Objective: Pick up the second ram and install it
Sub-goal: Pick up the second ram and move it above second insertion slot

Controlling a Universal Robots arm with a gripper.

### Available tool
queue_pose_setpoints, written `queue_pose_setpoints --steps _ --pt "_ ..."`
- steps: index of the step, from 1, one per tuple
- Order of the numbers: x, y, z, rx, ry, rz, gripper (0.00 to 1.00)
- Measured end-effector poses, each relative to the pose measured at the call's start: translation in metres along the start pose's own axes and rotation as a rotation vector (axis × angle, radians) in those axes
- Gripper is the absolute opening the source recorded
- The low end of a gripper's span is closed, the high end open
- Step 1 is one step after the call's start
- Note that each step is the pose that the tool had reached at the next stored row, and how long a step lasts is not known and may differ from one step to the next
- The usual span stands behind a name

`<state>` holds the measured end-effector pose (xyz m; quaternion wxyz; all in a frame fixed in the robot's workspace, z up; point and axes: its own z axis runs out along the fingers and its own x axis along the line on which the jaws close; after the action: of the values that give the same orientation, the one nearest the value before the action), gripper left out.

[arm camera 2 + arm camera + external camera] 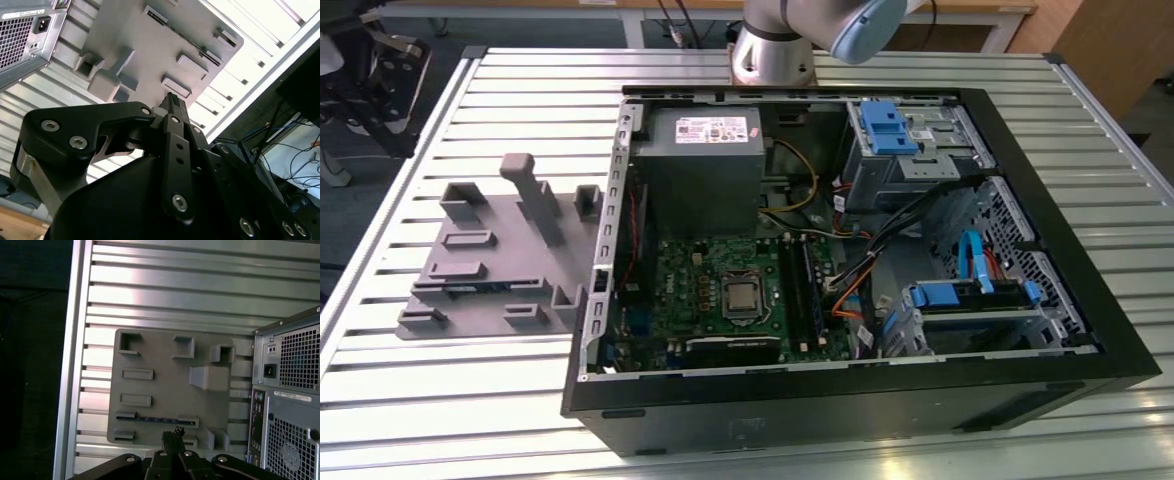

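The second ram (155, 418) is a thin dark strip with a blue-green tint. It stands on its edge between two end holders of the grey fixture (165, 375). In the exterior view the ram (458, 289) shows as a blue strip low on the fixture (494, 250), at the view's left of the open computer case. My gripper (173, 433) hangs above the fixture well short of the ram, without touching it. Its fingers are shut together with nothing between them. In the second wrist view the gripper (171, 100) points at the fixture (150, 45).
The open black computer case (1067, 300) lies on the slatted metal table (520, 90). Inside are the green motherboard (707, 280), its long black slots (795, 290), a power supply (700, 150), cables and blue drive bays. The fixture's tall post (536, 195) stands upright. The table edge (75, 365) runs close beside the fixture.
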<state>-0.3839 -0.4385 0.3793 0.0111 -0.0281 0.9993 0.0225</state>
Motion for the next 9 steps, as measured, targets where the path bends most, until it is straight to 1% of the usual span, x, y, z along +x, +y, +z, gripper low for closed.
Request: queue_pose_setpoints --steps 9 --pt "0.0000 0.0000 0.0000 -0.0007 0.0014 -0.031 0.11"
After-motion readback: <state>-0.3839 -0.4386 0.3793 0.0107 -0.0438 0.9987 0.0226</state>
